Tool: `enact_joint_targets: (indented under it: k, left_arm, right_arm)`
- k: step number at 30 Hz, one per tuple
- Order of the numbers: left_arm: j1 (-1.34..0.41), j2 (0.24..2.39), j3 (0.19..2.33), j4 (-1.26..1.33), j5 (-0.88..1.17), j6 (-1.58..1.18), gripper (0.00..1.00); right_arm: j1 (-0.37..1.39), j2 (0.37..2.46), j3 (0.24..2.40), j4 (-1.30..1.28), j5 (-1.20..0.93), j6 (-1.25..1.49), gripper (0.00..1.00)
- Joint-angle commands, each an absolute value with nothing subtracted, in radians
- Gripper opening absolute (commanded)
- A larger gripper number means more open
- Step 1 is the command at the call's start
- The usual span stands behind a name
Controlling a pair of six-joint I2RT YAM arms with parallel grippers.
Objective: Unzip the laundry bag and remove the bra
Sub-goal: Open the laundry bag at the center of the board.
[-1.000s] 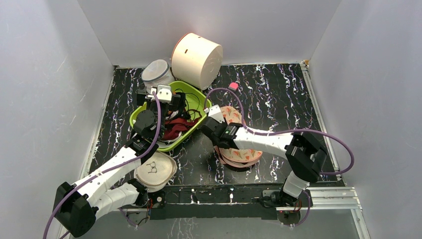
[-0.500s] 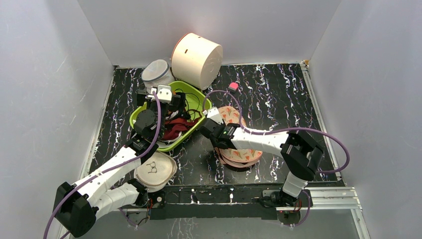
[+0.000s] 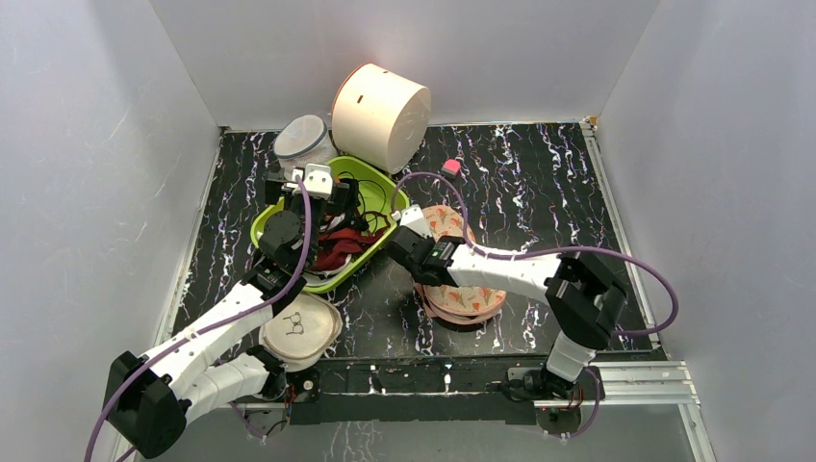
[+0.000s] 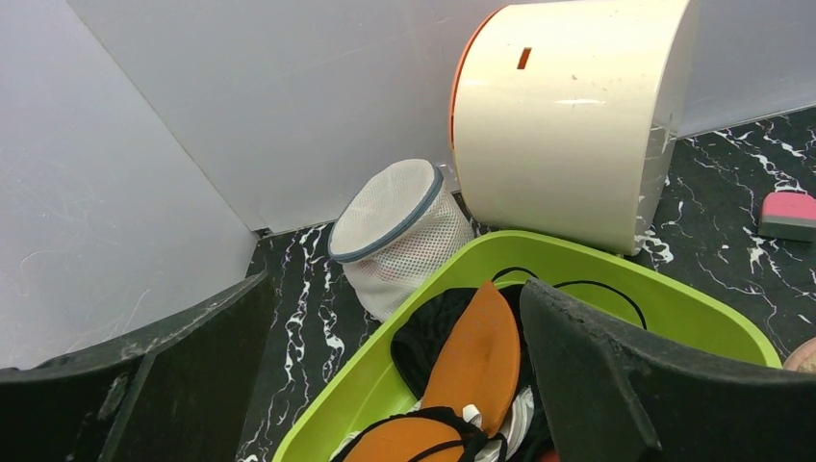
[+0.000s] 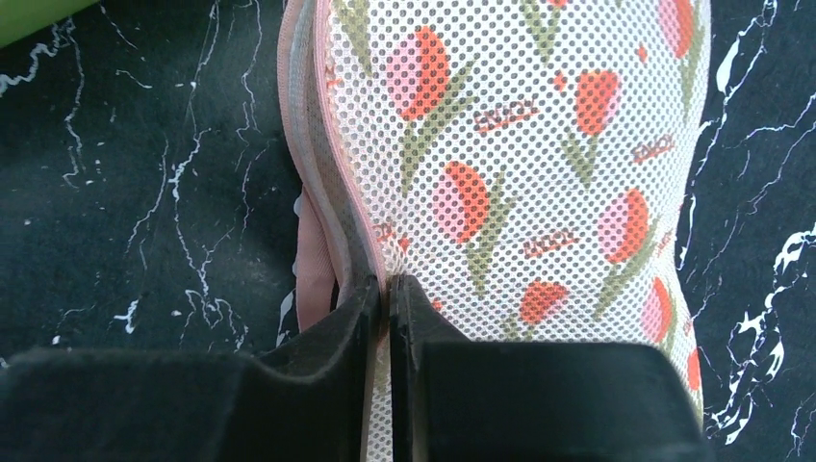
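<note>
The black marbled table (image 3: 539, 173) fills the top view's middle. A green basin (image 3: 377, 181) sits left of centre; the laundry bag (image 3: 467, 300) lies flat just right of it. The left end effector (image 4: 395, 289) hangs spread wide over the basin; the right end effector (image 5: 387, 294) pinches the bag's pink edge.

The left arm reaches forward with the left tool (image 4: 399, 289) spread wide, while the right arm angles inward, the right tool (image 5: 387, 284) pinched nearly together.
</note>
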State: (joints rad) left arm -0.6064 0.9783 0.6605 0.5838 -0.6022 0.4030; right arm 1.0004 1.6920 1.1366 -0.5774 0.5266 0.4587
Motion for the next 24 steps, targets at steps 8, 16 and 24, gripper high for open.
enact_joint_targets:
  k: [8,16,24]
  left_arm:
    - [-0.596,0.984,0.703,0.584,-0.59,0.377,0.98]
    - [-0.594,0.986,0.708,0.571,-0.588,0.361,0.98]
    - [-0.594,0.986,0.712,0.561,-0.586,0.352,0.98]
  right_arm:
    - [0.973,1.495,1.163,-0.584,0.478,0.484,0.0]
    - [0.78,1.345,1.082,-0.513,0.163,0.476,0.0]
    - [0.455,1.286,1.018,-0.488,-0.177,0.441,0.0]
